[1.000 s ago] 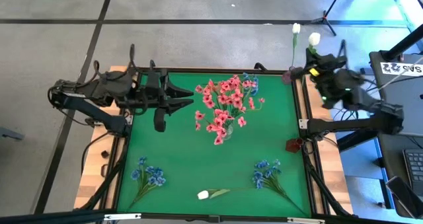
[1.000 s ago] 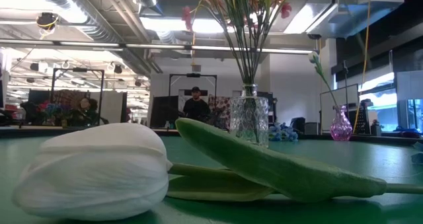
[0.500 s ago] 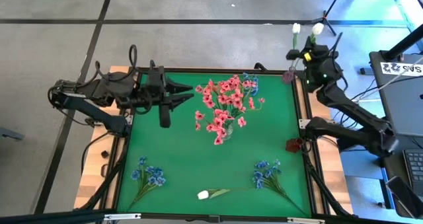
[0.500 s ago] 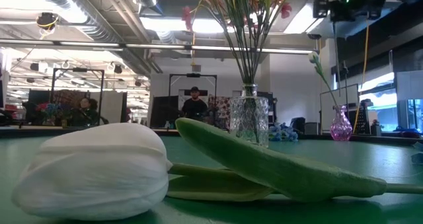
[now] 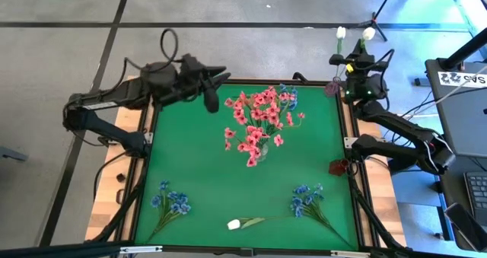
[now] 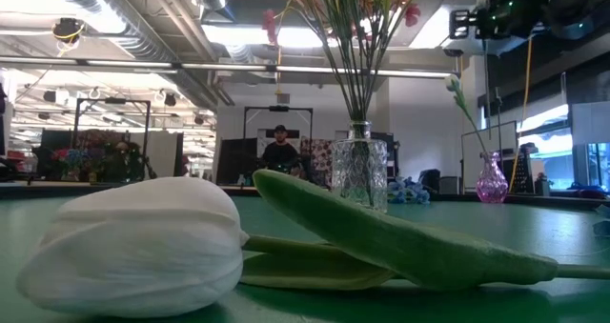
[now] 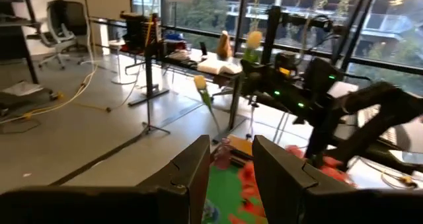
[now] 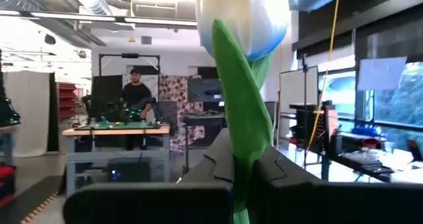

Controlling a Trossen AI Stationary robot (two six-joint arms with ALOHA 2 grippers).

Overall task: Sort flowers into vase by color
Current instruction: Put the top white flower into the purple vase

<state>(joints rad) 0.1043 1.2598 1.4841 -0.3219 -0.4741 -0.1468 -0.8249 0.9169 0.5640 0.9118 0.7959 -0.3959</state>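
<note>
My right gripper (image 5: 356, 60) is at the table's far right corner, raised, shut on a white tulip whose bud (image 5: 369, 33) stands above it; the gripper also shows in the low view (image 6: 505, 13). Just beside it a small pink vase (image 5: 332, 87) holds another white tulip (image 5: 340, 32). My left gripper (image 5: 215, 87) is open and empty, raised over the far left of the table. A clear glass vase (image 5: 255, 151) in the middle holds pink blooms (image 5: 259, 117), and a blue sprig (image 5: 289, 94) lies behind it. Two blue sprigs (image 5: 171, 201) (image 5: 308, 201) and a white tulip (image 5: 234, 224) lie near the front edge. My right gripper pinches the tulip's green stem (image 8: 241, 178) between its two fingers (image 8: 215, 164), below the leaf (image 8: 241, 98) and the bud (image 8: 241, 19). The tulip stands upright above the fingers, lifted clear of the table and of the pink vase.
The green mat (image 5: 205, 174) is bare between the glass vase and the flowers at the front. A dark red thing (image 5: 337, 167) sits at the right edge. People and desks show in the room beyond the table (image 6: 279, 151).
My left gripper has gone toward the table's far edge and to the right, turning as it went, still open. My right gripper has swung with the white tulip toward the far edge, closer to the pink vase, and the tulip now stands more upright.
</note>
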